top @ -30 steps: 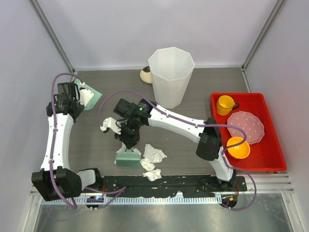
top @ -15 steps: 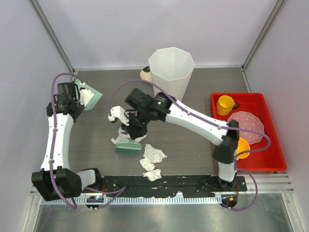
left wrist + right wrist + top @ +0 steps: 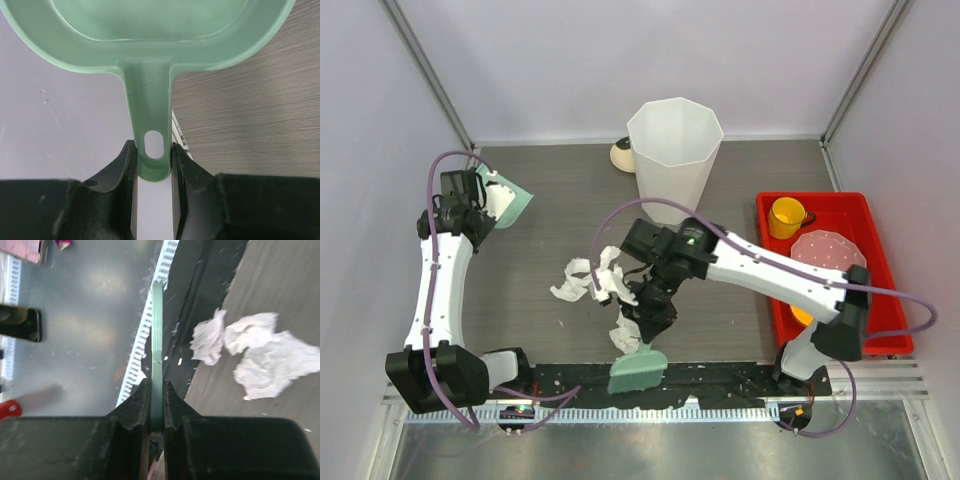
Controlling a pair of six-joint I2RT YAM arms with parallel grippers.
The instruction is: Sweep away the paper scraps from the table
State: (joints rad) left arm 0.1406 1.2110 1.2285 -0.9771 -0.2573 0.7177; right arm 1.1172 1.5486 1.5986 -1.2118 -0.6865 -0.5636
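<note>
Several crumpled white paper scraps (image 3: 582, 279) lie on the dark wood-grain table (image 3: 550, 240) left of centre, with one more (image 3: 626, 338) near the front edge. They also show in the right wrist view (image 3: 250, 332). My right gripper (image 3: 655, 318) is shut on a thin green brush (image 3: 638, 372), whose head hangs over the black front rail. Seen from the wrist, the brush (image 3: 157, 340) sits edge-on between the right gripper (image 3: 156, 390) jaws. My left gripper (image 3: 480, 196) is shut on the handle of a green dustpan (image 3: 512, 206) at the far left. The dustpan (image 3: 150, 30) looks empty above the left gripper (image 3: 152, 155).
A tall white faceted bin (image 3: 674, 155) stands at the back centre with a beige object (image 3: 619, 153) behind it. A red tray (image 3: 876, 300) at the right holds a yellow cup (image 3: 787, 215), a pink plate (image 3: 830, 262) and a partly hidden orange bowl (image 3: 800, 315). A black rail (image 3: 720, 380) runs along the front.
My right arm swung the brush from left of centre toward the front edge and over the rail. The scraps shifted, some now further left. The left arm has not moved.
</note>
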